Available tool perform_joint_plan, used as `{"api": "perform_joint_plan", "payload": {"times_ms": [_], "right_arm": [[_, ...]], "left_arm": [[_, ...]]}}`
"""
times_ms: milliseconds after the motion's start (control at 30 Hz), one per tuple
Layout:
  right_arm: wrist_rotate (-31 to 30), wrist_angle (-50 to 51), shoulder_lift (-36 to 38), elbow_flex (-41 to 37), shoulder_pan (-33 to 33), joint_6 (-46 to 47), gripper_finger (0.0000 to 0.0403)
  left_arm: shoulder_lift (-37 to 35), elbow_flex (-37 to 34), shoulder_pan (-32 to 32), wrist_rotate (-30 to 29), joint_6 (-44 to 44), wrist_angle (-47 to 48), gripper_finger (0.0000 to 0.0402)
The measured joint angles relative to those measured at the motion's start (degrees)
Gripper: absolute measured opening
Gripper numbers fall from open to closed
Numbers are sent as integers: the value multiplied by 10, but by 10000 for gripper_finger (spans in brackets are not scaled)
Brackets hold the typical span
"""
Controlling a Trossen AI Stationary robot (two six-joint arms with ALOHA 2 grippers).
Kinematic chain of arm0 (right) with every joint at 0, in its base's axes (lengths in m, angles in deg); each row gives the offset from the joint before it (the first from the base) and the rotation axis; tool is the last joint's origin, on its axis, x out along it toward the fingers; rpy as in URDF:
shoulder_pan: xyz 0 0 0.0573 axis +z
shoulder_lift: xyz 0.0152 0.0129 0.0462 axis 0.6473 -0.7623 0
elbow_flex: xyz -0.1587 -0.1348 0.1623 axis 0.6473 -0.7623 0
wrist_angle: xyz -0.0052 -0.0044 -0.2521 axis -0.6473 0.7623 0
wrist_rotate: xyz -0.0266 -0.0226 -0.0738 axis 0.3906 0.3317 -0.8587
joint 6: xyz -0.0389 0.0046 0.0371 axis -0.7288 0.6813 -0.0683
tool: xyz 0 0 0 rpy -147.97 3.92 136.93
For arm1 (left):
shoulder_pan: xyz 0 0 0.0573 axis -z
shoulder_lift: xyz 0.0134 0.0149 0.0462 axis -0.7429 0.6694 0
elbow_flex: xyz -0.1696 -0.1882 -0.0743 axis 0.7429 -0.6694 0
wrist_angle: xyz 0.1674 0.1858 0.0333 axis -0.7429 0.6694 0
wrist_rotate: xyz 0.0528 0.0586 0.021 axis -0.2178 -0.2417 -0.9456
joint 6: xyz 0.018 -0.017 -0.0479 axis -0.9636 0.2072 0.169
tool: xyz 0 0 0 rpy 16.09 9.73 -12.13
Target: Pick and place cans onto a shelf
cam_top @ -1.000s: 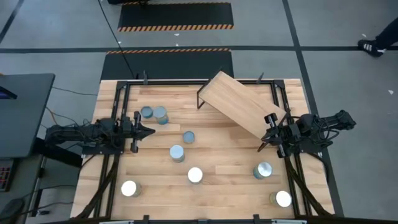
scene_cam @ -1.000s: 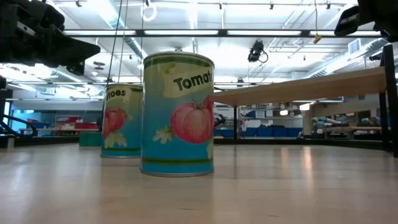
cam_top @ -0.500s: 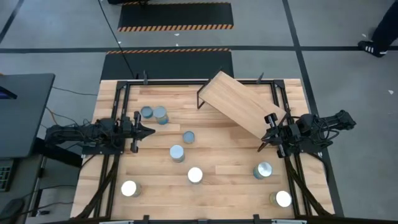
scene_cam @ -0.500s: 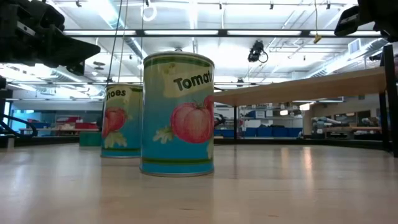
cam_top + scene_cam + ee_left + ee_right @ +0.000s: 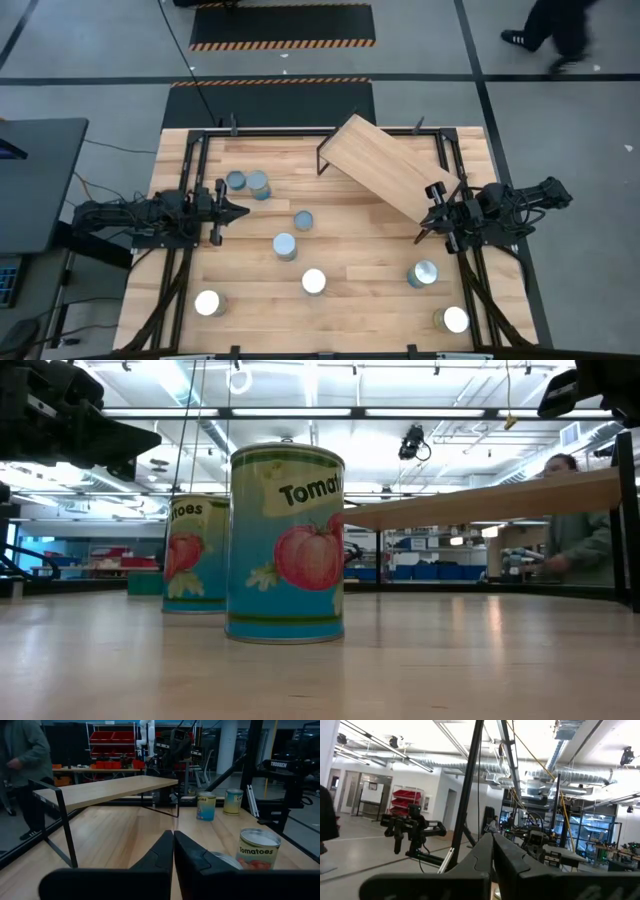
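**Nothing picked up yet**

The shelf [image 5: 388,168] sits bare at the table's far side. All eight cans [image 5: 285,246] stand in front of it. Left gripper [image 5: 240,210] and right gripper [image 5: 428,213] are both pressed together, empty. Next up, I'd guess: spread a claw, reach a can.

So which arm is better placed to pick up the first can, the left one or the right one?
Probably the left. The left gripper points across the table, just past the pair of cans. The right gripper sits at the shelf edge; the can near it lies off to its side.
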Motion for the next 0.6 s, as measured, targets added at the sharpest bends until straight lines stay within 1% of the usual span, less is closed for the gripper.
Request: {"api": "perform_joint_plan", "payload": {"times_ms": [200, 233, 300, 367, 467, 533, 600], "right_arm": [[2, -18, 0, 0, 0, 2, 22], [3, -19, 0, 0, 0, 8, 22], [3, -19, 0, 0, 0, 47, 22], [-14, -19, 0, 0, 0, 82, 22], [-71, -19, -1, 2, 0, 111, 22], [-83, -19, -8, 7, 0, 106, 22], [-83, -14, -24, 19, 2, 98, 22]], "left_arm": [[0, 0, 0, 0, 0, 0, 20], [0, 0, 0, 0, 0, 0, 20], [0, 0, 0, 0, 0, 0, 20], [0, 0, 0, 0, 0, 0, 20], [0, 0, 0, 0, 0, 0, 20], [0, 0, 0, 0, 0, 0, 20], [0, 0, 0, 0, 0, 0, 20]]}}
